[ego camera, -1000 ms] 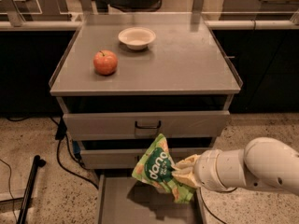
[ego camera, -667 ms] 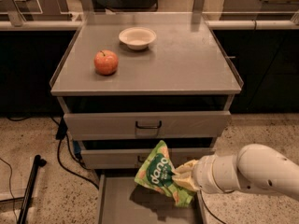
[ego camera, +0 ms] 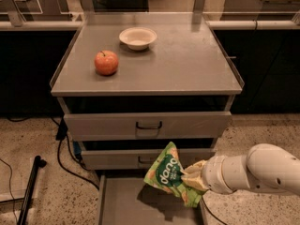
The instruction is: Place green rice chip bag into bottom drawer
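Camera view: the gripper point(ego camera: 191, 176), at lower right, is clamped on the green rice chip bag point(ego camera: 164, 171), held above the open bottom drawer point(ego camera: 122, 203).

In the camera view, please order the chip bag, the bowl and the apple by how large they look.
1. Chip bag, held by the claw over the bottom drawer; farther from the camera than the apple.
2. Bowl, wider but flatter.
3. Apple, nearly the bowl's size.

— Where did the camera sit?
— High before the cabinet point(ego camera: 197, 69), looking down on its top and drawer fronts, fairly near.
— And the gripper point(ego camera: 190, 176)?
— Low right; it gripped the green rice chip bag point(ego camera: 164, 171) over the bottom drawer point(ego camera: 124, 203).
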Controlling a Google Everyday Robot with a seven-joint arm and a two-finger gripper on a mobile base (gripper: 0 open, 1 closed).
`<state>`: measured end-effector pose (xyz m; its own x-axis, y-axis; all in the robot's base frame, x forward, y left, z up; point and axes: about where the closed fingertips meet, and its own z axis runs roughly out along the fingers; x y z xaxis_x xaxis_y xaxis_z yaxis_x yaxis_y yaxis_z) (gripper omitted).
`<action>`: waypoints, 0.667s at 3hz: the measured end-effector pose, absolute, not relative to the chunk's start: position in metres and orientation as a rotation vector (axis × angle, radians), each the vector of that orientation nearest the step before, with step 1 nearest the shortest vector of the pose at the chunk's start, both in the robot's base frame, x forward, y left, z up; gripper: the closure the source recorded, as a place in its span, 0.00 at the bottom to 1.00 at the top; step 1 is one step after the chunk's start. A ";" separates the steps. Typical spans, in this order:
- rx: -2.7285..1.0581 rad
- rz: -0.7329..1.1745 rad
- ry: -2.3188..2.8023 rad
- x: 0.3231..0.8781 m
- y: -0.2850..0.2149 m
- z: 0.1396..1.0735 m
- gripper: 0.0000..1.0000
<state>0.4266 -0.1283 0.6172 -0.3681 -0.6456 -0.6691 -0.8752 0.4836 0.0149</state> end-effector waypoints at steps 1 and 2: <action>-1.248 0.562 2.196 0.428 -0.124 0.594 1.00; -1.207 0.658 2.306 0.435 -0.129 0.534 1.00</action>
<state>0.4347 -0.1287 0.5340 -0.5139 -0.6249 -0.5878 -0.8409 0.5025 0.2009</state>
